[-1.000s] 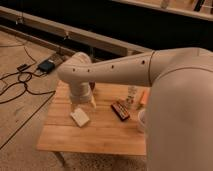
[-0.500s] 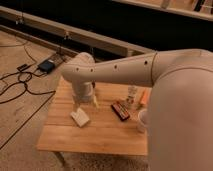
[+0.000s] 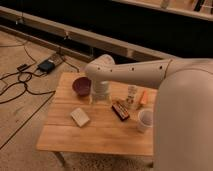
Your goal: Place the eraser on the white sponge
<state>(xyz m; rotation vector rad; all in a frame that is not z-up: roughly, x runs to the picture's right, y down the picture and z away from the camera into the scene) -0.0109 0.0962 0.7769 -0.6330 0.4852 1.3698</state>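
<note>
The eraser [image 3: 120,110], a small dark block with a reddish edge, lies on the wooden table [image 3: 100,137] right of the middle. The white sponge [image 3: 80,117], a flat off-white block, lies to its left near the table's middle. My gripper [image 3: 100,98] hangs from the white arm, pointing down over the table. It is behind and between the sponge and the eraser, and just right of the bowl. It holds nothing that I can see. It is a short way left of the eraser and apart from it.
A dark purple bowl [image 3: 81,86] stands at the table's back left. A clear small jar [image 3: 131,94] and an orange stick [image 3: 143,98] are behind the eraser. A white cup [image 3: 145,120] stands at the right. Cables and a black box [image 3: 46,65] lie on the floor at the left.
My gripper has moved to the right, from behind the sponge toward the eraser. The bowl now shows almost fully. The eraser and the sponge have not moved.
</note>
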